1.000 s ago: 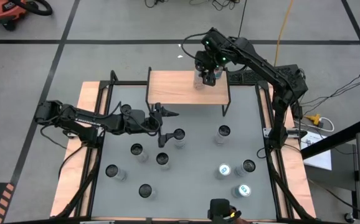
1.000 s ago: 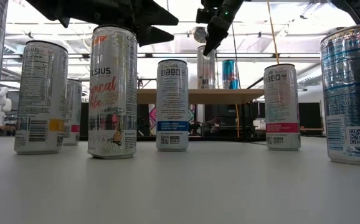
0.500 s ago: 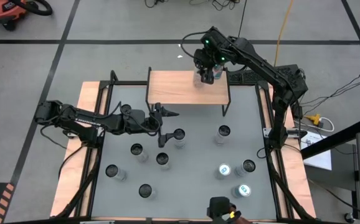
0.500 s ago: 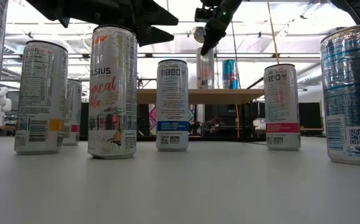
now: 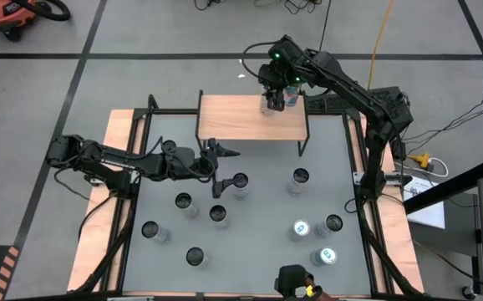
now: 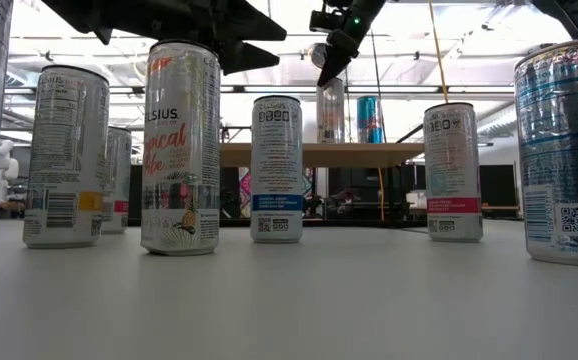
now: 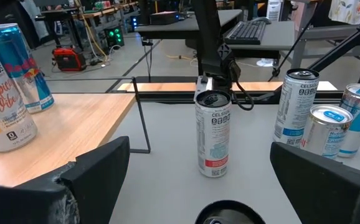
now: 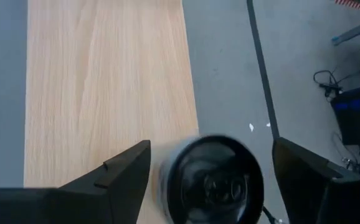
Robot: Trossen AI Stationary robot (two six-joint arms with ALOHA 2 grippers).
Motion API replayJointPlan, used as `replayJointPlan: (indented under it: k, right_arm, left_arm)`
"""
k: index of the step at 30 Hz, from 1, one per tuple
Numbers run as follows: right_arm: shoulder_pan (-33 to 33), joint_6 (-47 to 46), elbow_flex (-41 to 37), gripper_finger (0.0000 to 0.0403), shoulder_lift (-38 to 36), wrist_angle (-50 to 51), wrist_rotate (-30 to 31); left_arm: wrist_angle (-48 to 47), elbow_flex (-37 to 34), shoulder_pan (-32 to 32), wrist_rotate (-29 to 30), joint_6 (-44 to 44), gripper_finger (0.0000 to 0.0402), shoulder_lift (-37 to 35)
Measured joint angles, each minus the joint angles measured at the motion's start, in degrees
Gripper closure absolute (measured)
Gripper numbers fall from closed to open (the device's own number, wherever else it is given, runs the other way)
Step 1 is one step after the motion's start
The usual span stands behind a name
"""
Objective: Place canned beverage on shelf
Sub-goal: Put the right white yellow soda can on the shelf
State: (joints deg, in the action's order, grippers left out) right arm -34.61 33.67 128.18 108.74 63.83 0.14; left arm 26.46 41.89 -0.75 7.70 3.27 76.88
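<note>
Shelf (image 5: 241, 117): stands at the far edge of the table (image 5: 250, 251); it carries two cans at its far right corner, a silver can (image 6: 331, 108) and a blue can (image 6: 369, 119) just beside it.
Canned beverage: the silver can stands upright on the shelf plank; in the right wrist view its dark top (image 8: 214, 180) lies between the two fingers with a gap on each side.
Right gripper (image 5: 277, 79): above the silver can, jaws spread apart, nothing held.
Left gripper (image 5: 221, 160): over the table near its left middle, jaws wide apart, empty.
Cans on table: nine upright cans, for example one with a dark top (image 5: 300, 177) and one with a white top (image 5: 301, 227).
Hard to see: in the high view the right arm covers most of the shelf cans; the print on the silver can is readable only in the left wrist view.
Around: wooden side edges (image 5: 99, 217) of the table, cables on the floor.
</note>
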Motion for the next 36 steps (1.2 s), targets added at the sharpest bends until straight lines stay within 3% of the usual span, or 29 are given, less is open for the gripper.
replayJointPlan:
  k: [7,18,24,36]
  right_arm:
    - [2.5,-0.2,0.0,0.0099,-3.1,-2.4,7.5]
    - [13.8,-13.4,-1.6,0.0124,-6.8,11.0,9.7]
    - [18.8,-16.4,-8.6,0.0176,-6.8,9.3,19.1]
    - [19.3,-19.5,-25.9,0.0310,-6.7,-5.8,24.7]
  left_arm:
    - [-0.1,0.0,0.0,0.0,0.0,0.0011,0.0]
    - [-0.4,0.0,0.0,0.0,0.0,0.0011,0.0]
    - [-0.6,0.0,-0.9,0.0,0.0,0.0011,0.0]
    - [-2.1,0.0,-1.7,0.0,0.0,0.0011,0.0]
